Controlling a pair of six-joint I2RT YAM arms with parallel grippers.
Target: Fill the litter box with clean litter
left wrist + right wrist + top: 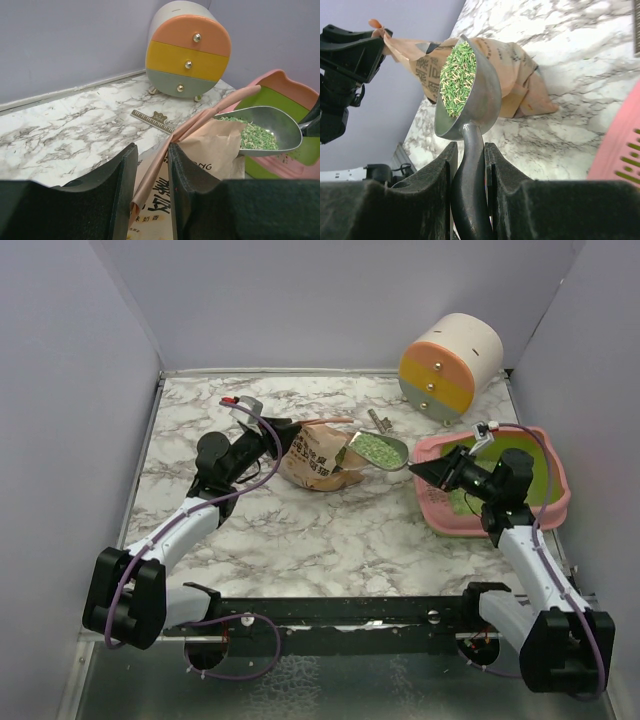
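Note:
The pink litter box (555,502) with a lime-green inside sits at the right; its rim also shows in the left wrist view (280,82) and the right wrist view (615,150). My right gripper (425,472) (469,147) is shut on the dark handle of a silver scoop (378,450) (277,125) (485,100). The scoop holds green and pale litter (372,446) (255,136) (455,75) and hangs between the tan paper bag (315,465) (215,145) (515,65) and the box. My left gripper (285,432) (152,150) is closed, with the bag's folded top edge held between its jaws.
A round cream drum (450,365) (187,50) with orange, yellow and grey bands stands at the back right. A small metal strip (377,421) (152,120) lies on the marble top behind the bag. Lilac walls close in the left, back and right sides.

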